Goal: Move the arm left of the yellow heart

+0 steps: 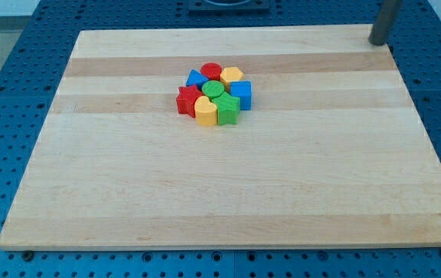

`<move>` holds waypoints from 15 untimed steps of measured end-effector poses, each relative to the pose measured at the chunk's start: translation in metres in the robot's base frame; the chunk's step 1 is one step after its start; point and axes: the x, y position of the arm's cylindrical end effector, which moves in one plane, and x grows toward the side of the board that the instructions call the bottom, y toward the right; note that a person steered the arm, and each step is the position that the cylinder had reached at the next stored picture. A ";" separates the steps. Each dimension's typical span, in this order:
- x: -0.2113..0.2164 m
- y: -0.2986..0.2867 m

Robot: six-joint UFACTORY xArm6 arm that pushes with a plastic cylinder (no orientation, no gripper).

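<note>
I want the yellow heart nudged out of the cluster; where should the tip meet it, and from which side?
My tip cannot grip. The yellow heart block borders the red star block and green block. Probably come from the view's bottom, where its face is bare.

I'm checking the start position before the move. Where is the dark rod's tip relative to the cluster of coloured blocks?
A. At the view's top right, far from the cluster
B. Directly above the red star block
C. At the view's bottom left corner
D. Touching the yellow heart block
A: my tip sits at the wooden board's top-right corner, well apart from the yellow heart block and its clustered neighbours.
</note>
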 end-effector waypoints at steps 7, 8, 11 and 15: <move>0.264 -0.252; 0.265 -0.305; 0.220 -0.379; 0.187 -0.343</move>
